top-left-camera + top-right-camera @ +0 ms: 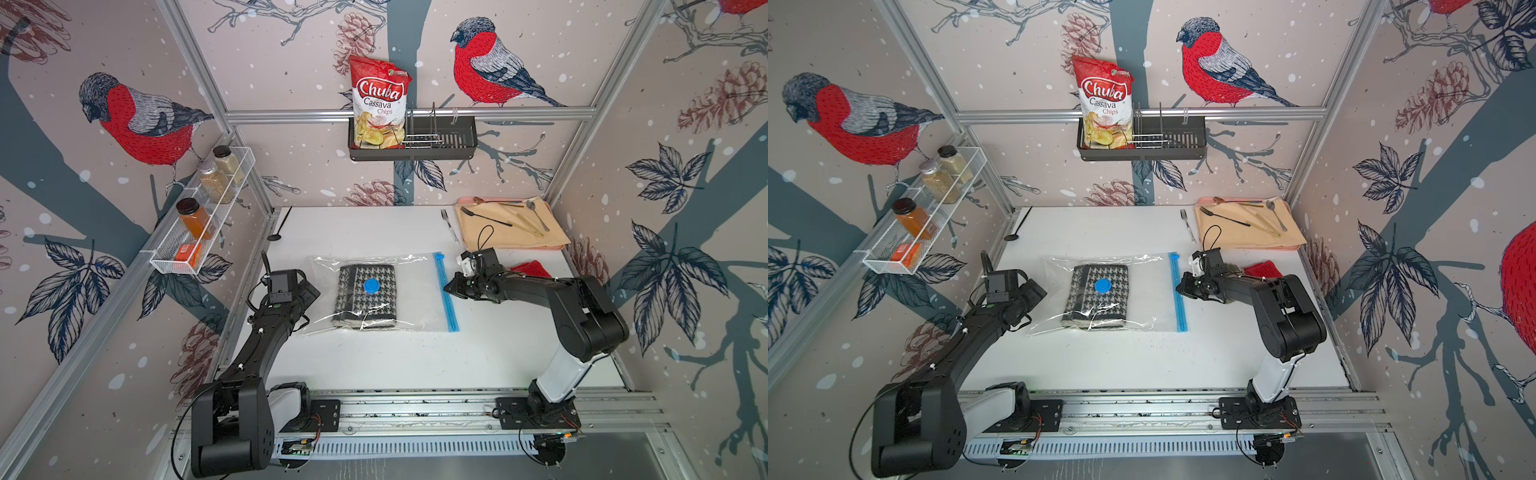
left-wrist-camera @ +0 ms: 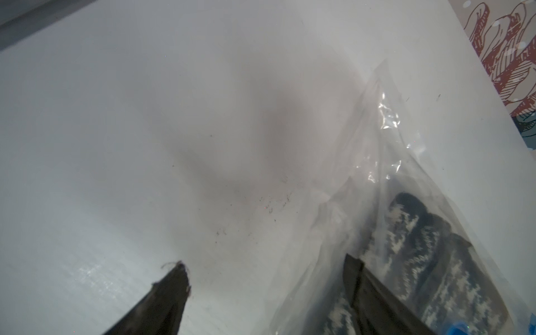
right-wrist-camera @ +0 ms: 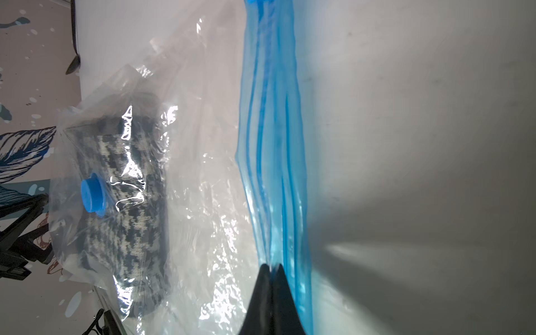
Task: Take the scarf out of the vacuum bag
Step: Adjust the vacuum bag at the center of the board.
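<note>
Your right end effector (image 3: 271, 268) is pinched together on the vacuum bag (image 1: 415, 291), gripping the light-blue zip strip (image 1: 451, 313) about midway along it. The right wrist view shows both fingertips meeting with the strip's film caught between them and pulled up slightly off the tabletop (image 1: 395, 361). Your left end effector (image 2: 264, 272) is apart and holds nothing. In the left wrist view one finger (image 2: 355, 269) sits over the bag's closed end, above the cloth, and the other finger (image 2: 174, 280) is over bare tabletop. I can't tell whether either finger touches the plastic. The scarf (image 1: 353, 309) is fully inside the bag, folded, and lies toward the closed end, away from the zip strip. The round blue valve (image 1: 371, 286) sits on the film right over it. Both top views show the bag flat in the middle of the tabletop, with the zip edge on your right arm's side and the closed end on your left arm's side. A red knit piece (image 1: 532, 268) lies on the tabletop behind your right arm, apart from the bag.
</note>
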Available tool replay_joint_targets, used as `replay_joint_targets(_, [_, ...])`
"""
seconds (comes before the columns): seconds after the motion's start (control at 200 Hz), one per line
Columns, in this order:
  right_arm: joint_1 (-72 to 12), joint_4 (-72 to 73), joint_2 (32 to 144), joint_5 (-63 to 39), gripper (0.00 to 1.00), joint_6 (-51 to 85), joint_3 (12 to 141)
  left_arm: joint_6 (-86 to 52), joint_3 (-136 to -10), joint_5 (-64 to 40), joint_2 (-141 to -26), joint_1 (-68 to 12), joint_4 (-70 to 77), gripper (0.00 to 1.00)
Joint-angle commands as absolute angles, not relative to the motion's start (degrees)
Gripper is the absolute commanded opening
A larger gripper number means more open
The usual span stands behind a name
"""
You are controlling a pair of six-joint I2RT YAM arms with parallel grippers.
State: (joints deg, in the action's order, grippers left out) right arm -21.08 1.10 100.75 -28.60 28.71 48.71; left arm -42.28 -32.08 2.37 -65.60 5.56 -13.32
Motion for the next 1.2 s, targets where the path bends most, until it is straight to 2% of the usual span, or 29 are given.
replay_joint_targets(0.0, [-21.1,0.1,101.0,-27.8,0.00,28.2,49.2,-43.3,-30.2,-1.4,-66.0,5.8,-6.5,0.86])
replay_joint_targets(0.27, [-20.7,2.1,100.6,-31.4,0.00,29.1,48.6,-44.7,-23.1,-7.5,-63.9,5.7,7.5,0.86])
replay_joint_targets(0.515, [-20.6,2.4,101.1,-32.3,0.00,29.4,49.4,-45.1,-21.5,-13.3,-66.6,5.8,13.3,0.83])
replay_joint_targets(0.635, [-20.7,2.3,101.9,-32.4,0.00,29.4,49.8,-45.5,-20.9,-14.9,-67.9,5.8,15.0,0.71])
replay_joint_targets(0.73, [-20.8,2.3,102.1,-32.2,0.00,29.5,50.0,-45.5,-20.9,-15.5,-68.5,5.8,15.4,0.49])
replay_joint_targets(0.881, [-21.2,2.0,102.8,-30.5,0.00,29.1,50.2,-45.1,-21.5,-15.9,-67.8,5.9,14.6,0.24])
replay_joint_targets(0.946, [-21.5,1.6,103.4,-29.1,0.00,28.9,50.4,-44.7,-22.1,-15.5,-67.2,5.8,13.2,0.00])
replay_joint_targets(1.196, [-24.6,-1.1,105.3,-22.0,0.00,27.7,52.0,-43.8,-22.9,-14.6,-63.7,5.8,10.3,0.00])
